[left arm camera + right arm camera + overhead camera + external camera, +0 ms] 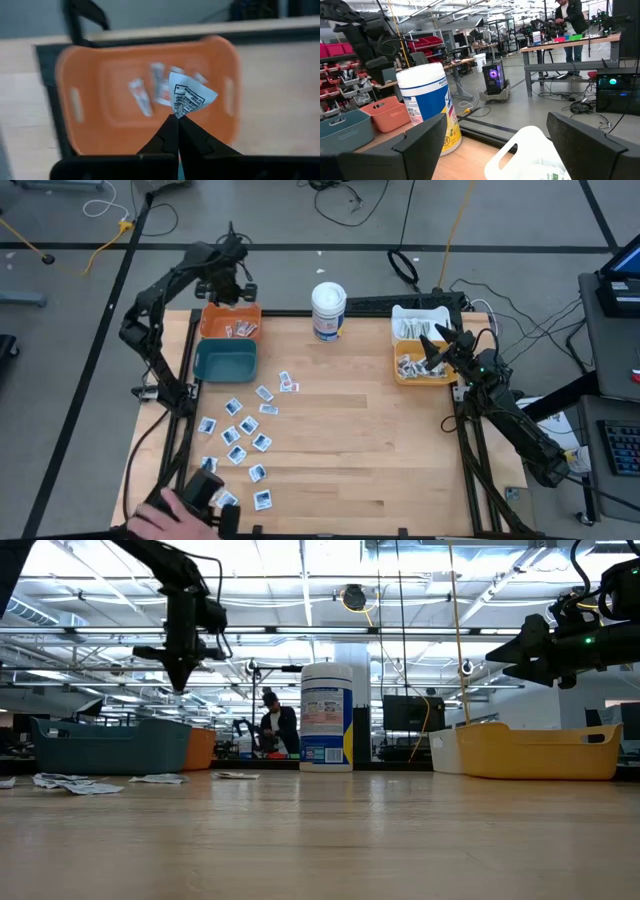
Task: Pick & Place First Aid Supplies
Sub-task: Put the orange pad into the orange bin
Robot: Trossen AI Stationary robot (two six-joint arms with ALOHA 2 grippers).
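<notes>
My left gripper (228, 298) hangs above the orange bin (231, 321) at the table's far left, shut on a small white printed packet (189, 97). The bin holds a few packets (150, 90). Several white-and-blue sachets (245, 432) lie flat on the wood near the left side. My right gripper (432, 345) is open and empty, above the yellow bin (424, 366) at the far right; the fingers show wide apart in its wrist view (495, 145). My left gripper pinches the packet by its lower edge (178, 113) between its two fingertips. The fingers point down from above. The packet is lifted clear over the orange bin and fans out bent beyond the fingertips.
A teal bin (225, 361) stands just nearer than the orange one. A tall white tub with blue label (328, 311) stands at the far middle. A white bin (418, 323) sits behind the yellow bin. A person's hand (165, 518) shows at the near left corner.
</notes>
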